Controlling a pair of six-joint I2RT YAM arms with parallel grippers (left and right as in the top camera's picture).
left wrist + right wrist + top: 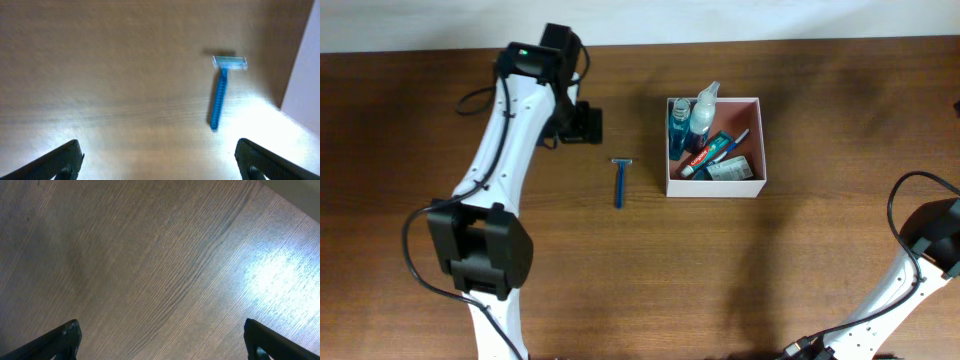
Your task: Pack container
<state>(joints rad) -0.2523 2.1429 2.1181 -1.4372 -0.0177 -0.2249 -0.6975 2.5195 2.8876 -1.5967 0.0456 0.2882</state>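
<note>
Left and right jaws wide, empty, over brown wood-grain table (720,280), pale strip (720,20) beyond.

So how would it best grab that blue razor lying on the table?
Grip the razor by the middle of its handle, coming straight down from above. It lies flat on the table, so only its top and sides are free. The handle is thin and straight, easy to pinch across, while the head is wide. The open left tool looks the nearer one.
</note>
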